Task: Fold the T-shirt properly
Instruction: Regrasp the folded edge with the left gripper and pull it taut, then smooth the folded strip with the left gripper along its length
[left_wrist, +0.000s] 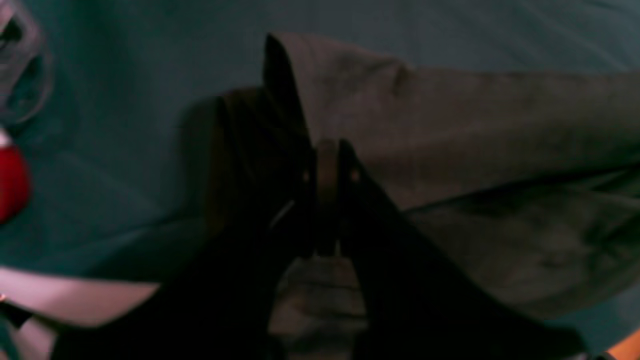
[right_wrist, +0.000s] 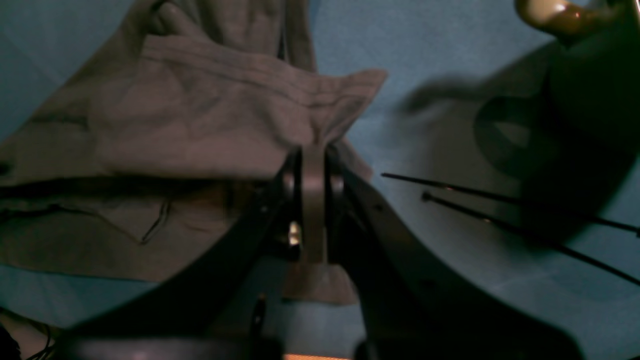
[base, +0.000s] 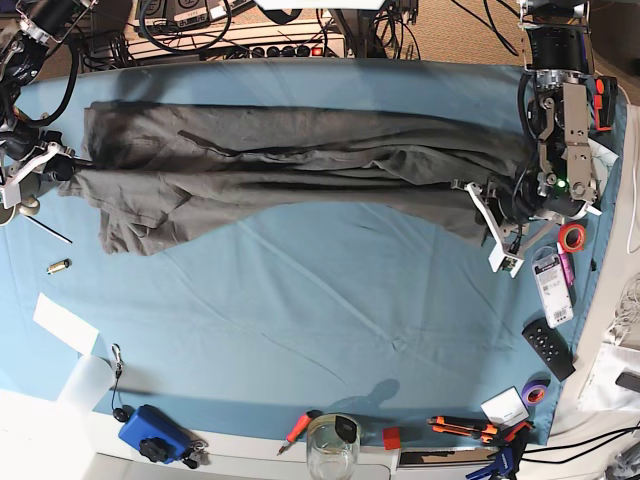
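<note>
The robot's left tool (base: 498, 232) and right tool (base: 68, 178) are gripping opposite ends of a dark grey T-shirt (base: 270, 193), their tips closing narrowly on the fabric, while the wrinkled garment is stretching between them across a blue-covered counter (base: 300, 320).

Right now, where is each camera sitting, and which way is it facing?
Left wrist: on the left arm, looking past its end effector at the T-shirt.
Right wrist: on the right arm, looking past its end effector at the shirt's other end.
Base: above, looking down on the table; both arms show.
Both wrist views share the shirt.
</note>
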